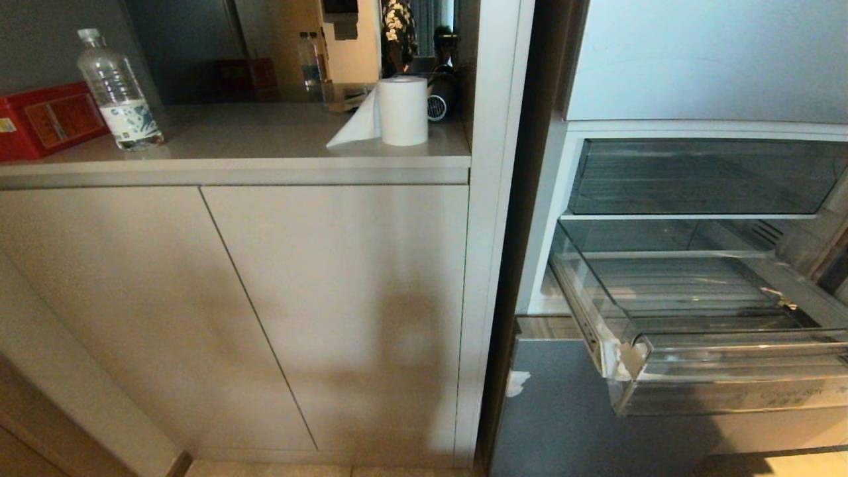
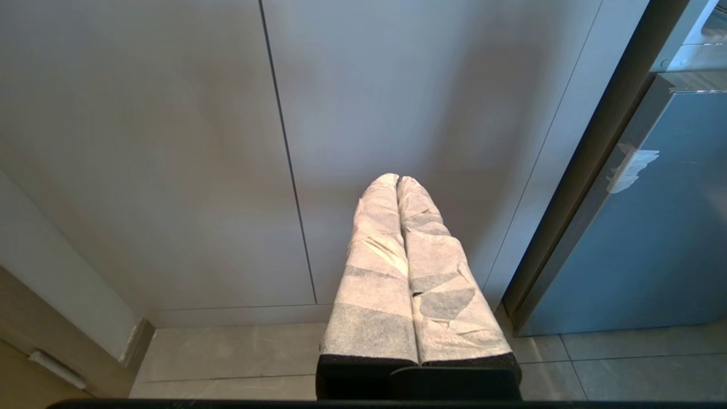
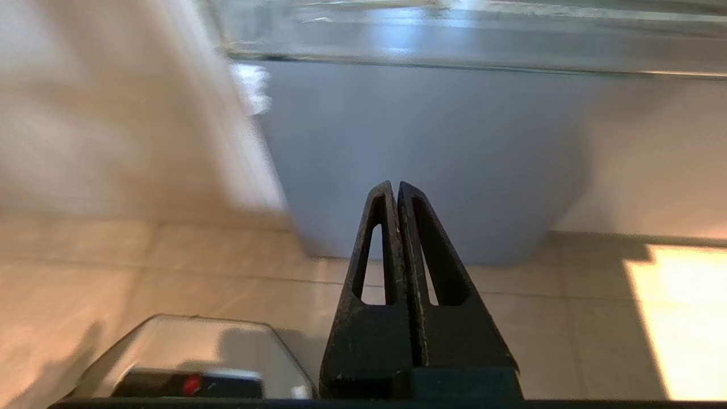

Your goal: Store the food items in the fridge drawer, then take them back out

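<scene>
- Fridge drawer (image 1: 729, 344) stands pulled out, nothing visible inside; countertop (image 1: 265, 142) beside carries a water bottle (image 1: 118, 89) and paper roll (image 1: 403, 109).
- Left gripper (image 2: 397, 180) closed before cabinet doors (image 2: 170, 142).
- Right gripper (image 3: 396, 186) closed above tiled floor (image 3: 170, 272), seemingly below the drawer.

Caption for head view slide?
Taped clear fridge drawer pulled out and empty; water bottle and paper roll on counter.
</scene>
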Controlling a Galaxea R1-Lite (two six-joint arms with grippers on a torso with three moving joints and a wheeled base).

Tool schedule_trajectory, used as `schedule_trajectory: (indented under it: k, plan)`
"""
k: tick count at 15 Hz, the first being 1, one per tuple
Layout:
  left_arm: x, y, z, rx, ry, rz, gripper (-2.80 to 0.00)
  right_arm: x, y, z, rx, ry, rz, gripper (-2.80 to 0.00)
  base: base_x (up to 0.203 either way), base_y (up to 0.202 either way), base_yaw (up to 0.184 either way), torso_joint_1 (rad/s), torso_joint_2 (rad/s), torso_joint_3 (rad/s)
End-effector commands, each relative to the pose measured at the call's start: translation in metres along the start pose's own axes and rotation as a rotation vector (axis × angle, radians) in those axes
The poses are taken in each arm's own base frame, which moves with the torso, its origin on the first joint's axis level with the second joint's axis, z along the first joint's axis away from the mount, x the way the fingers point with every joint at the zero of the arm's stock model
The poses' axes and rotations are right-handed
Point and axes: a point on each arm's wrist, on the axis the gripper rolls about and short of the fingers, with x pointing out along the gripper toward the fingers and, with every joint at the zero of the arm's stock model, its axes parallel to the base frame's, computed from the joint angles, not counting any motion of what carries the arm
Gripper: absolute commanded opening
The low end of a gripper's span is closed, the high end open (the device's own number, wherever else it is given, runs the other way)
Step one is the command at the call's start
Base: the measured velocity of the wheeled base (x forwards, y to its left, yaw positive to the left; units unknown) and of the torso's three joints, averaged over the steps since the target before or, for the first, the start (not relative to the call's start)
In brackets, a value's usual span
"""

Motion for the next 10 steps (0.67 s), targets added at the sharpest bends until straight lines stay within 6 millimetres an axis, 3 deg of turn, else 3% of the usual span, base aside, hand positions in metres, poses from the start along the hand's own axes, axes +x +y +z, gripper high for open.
schedule_trajectory:
  k: [1, 5, 10]
  plan:
    - [0.000, 0.000, 0.000, 0.000, -0.002, 0.000, -2.80, -0.004, 0.000, -0.003, -0.002, -0.048, -0.038, -2.80, 0.000, 0.000, 0.000, 0.000, 0.00, 0.000]
    - [0.000, 0.000, 0.000, 0.000, -0.002, 0.000, -2.80, -0.019, 0.001, -0.011, -0.054, -0.255, -0.035, -2.80, 0.000, 0.000, 0.000, 0.000, 0.00, 0.000]
    - [0.000, 0.000, 0.000, 0.000, -0.002, 0.000, -2.80, -0.019, 0.001, -0.011, -0.028, -0.249, -0.041, -2.80, 0.000, 0.000, 0.000, 0.000, 0.00, 0.000]
